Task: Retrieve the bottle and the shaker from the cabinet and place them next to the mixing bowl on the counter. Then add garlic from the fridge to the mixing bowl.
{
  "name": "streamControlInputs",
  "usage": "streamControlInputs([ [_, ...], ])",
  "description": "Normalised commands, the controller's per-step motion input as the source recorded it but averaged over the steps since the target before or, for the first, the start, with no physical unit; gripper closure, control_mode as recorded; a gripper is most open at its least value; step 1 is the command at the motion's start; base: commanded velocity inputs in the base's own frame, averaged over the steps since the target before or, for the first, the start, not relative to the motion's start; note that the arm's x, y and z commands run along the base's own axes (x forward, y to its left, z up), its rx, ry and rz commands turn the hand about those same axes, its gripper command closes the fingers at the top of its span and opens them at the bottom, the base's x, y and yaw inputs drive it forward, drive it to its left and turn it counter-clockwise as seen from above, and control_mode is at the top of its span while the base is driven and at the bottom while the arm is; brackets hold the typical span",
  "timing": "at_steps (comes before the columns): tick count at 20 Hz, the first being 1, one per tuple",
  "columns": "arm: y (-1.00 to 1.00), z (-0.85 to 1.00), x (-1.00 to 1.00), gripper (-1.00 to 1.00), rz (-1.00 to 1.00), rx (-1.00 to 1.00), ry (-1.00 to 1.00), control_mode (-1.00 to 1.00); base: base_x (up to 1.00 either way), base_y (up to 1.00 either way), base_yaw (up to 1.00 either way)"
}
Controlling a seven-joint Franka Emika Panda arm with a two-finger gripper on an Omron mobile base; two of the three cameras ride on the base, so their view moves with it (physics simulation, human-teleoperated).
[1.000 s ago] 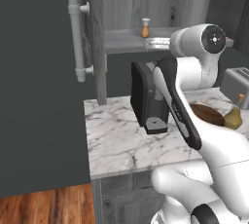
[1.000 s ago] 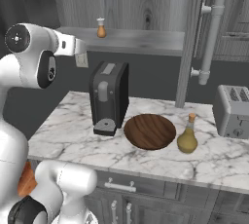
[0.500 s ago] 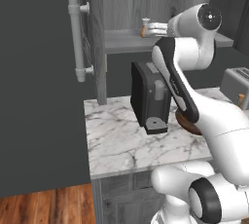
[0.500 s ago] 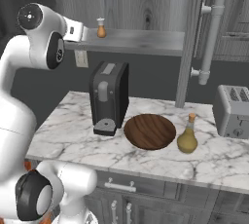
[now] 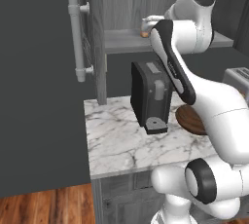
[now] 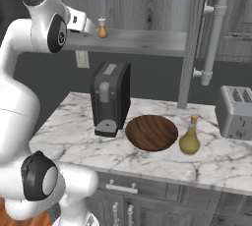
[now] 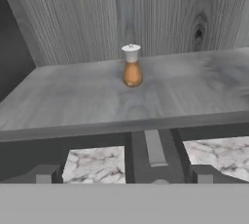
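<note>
Arm has moved a little further up and in toward the cabinet shelf, so the shaker now stands straight ahead of the gripper, upright on the shelf and still apart from the jaws, which are spread wide and empty. That points to the reach for the shaker, with the grasp not yet made. The bottle stands just beside the bowl on the counter, unmoved since a second ago.

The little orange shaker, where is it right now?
The shaker stands upright on the open cabinet shelf, above the coffee machine. In the right base view it sits at the shelf's left end, just ahead of the gripper.
</note>
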Motion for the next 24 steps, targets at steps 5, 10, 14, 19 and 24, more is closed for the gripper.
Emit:
streamControlInputs([
  [5, 0.0, -0.33, 0.43, -1.0, 0.0, 0.0, 0.0, -1.0, 0.0, 0.0, 0.0],
  [10, 0.0, -0.01, 0.79, -1.0, 0.0, 0.0, 0.01, -1.0, 0.0, 0.0, 0.0],
  [14, -0.12, 0.04, 0.6, -1.0, 0.0, 0.0, 0.02, -1.0, 0.0, 0.0, 0.0],
  [19, -0.17, 0.02, 0.36, -1.0, 0.0, 0.0, 0.0, -1.0, 0.0, 0.0, 0.0],
  [24, -0.05, 0.0, 0.37, -1.0, 0.0, 0.0, 0.0, -1.0, 0.0, 0.0, 0.0],
])
